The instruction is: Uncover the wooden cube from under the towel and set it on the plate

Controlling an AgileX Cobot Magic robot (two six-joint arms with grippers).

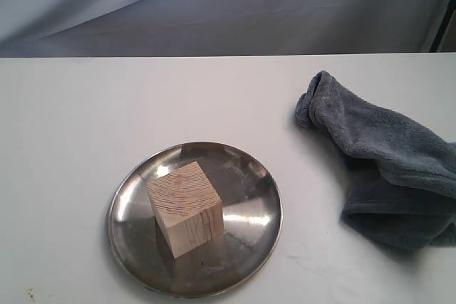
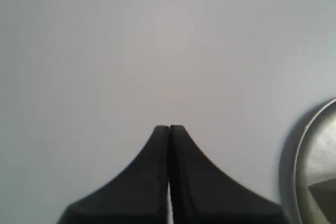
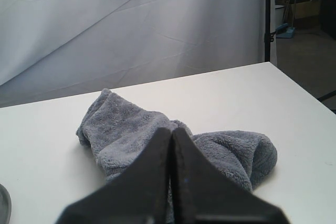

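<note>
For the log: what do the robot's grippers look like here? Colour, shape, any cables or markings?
The left gripper and right gripper look alike: matte black fingers, broad at the base and curving in to narrow, blunt tips. No cables or markings show on them. No view shows the arms behind them.

Left jaws and right jaws are matte black, broad-based, tapering to blunt tips.

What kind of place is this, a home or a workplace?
Probably a lab or studio test bench, not a home: a plain white table, a grey cloth backdrop hung behind it, and a black pole standing at the backdrop's edge.
</note>
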